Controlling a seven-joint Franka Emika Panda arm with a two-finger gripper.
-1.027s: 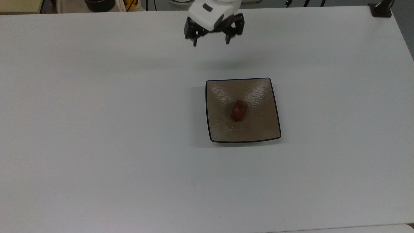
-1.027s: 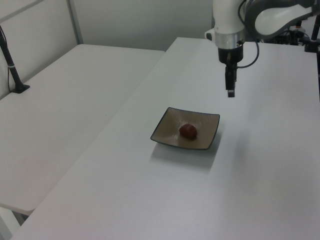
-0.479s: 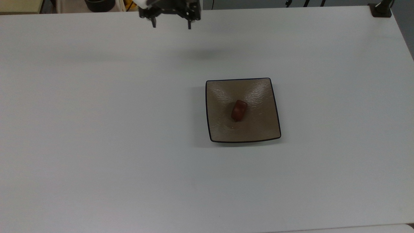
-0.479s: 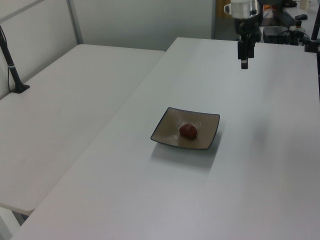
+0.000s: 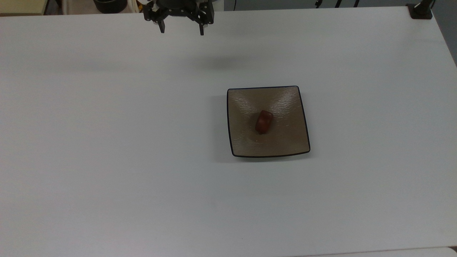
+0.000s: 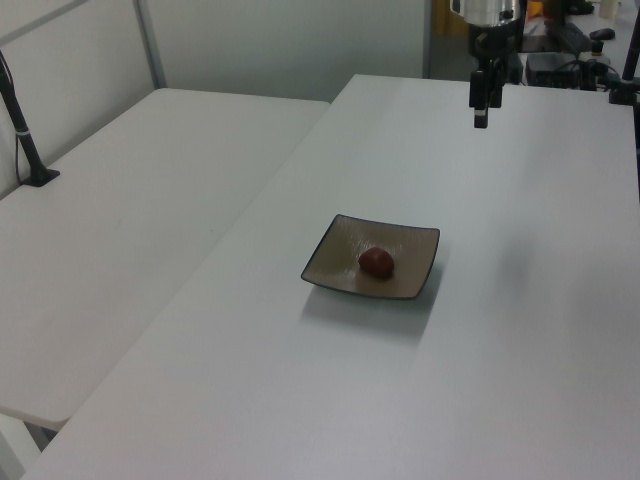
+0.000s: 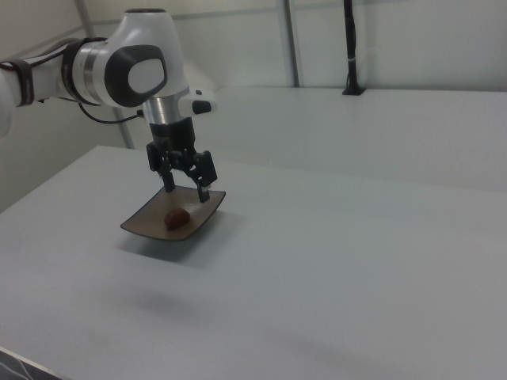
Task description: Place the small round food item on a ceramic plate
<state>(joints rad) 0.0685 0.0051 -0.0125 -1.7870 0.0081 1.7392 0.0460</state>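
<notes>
Resting in the middle of the plate, the food item looks already delivered

Small round food item (image 5: 264, 121) lies near the centre of the ceramic plate (image 5: 242, 142), touching its rippled surface, and nothing holds it. The gripper (image 5: 181, 32) hangs high over the white table (image 5: 107, 160), near the far edge at the top view's top, well apart from the plate; its two fingers are spread wide with nothing between them. I judge that the placing step is finished and the arm is in the retreat step. The next move probably asks only to keep the arm away from the plate, so the item is not disturbed
</notes>
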